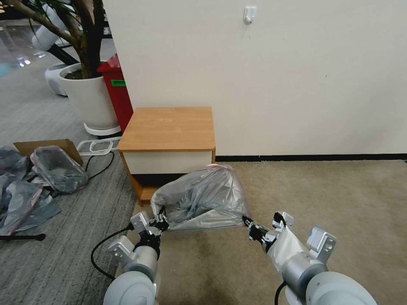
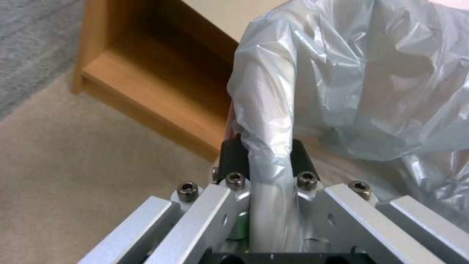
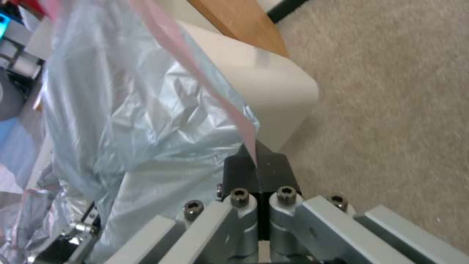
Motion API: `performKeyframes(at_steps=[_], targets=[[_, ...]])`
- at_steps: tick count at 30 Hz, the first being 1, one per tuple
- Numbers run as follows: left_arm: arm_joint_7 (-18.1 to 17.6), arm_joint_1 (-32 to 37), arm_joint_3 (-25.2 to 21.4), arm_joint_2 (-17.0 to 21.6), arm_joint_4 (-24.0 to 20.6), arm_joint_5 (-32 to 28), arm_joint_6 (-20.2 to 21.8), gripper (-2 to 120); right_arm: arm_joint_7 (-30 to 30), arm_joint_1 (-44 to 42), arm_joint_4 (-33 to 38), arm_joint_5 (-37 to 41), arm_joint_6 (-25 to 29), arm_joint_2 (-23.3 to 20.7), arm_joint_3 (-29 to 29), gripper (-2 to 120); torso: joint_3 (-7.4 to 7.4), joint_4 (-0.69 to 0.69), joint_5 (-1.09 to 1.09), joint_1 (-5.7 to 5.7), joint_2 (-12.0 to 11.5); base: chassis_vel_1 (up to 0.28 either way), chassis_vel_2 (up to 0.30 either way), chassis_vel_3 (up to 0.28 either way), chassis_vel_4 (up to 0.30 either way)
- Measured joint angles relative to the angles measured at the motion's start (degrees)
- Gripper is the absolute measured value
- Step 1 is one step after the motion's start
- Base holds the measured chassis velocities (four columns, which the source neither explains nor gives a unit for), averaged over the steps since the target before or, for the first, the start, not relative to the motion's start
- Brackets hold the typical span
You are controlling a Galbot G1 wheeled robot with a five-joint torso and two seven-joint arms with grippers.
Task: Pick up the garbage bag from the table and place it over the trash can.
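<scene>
garbage bag (image 1: 199, 197): stretched over trash can (image 3: 263, 88), before table (image 1: 167, 127)
left gripper (image 1: 159, 223): clamped on bag's edge
right gripper (image 1: 251, 228): pinching pink rim
floor: beige carpet (image 1: 318, 199)

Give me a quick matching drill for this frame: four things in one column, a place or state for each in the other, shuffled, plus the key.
Things:
1. garbage bag
2. left gripper
3. right gripper
4. table

Places or states:
A. against the wall, top bare
B. shut on the bag's pink rim
C. stretched between both grippers, in front of the table
D. shut on a bunched grey fold of the bag

Pairs: 1-C, 2-D, 3-B, 4-A
</scene>
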Motion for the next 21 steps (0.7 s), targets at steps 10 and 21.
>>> performKeyframes(at_steps=[10,21], targets=[[4.68,1.27,-2.42,0.53,-1.14,-3.8,5.98,3,-4.03,2.83,-2.03,-1.51,-0.05,-0.23,2.8,0,0.0,0.0,0.0,0.0,0.0,0.0,0.0,0.0,0.0],[3.58,0.78,-3.11,0.3,-0.73,-3.95,7.99,3,-6.62,1.76,-1.65,-6.1,-1.81,-0.15,4.18,2,0.0,0.0,0.0,0.0,0.0,0.0,0.0,0.0,0.0]])
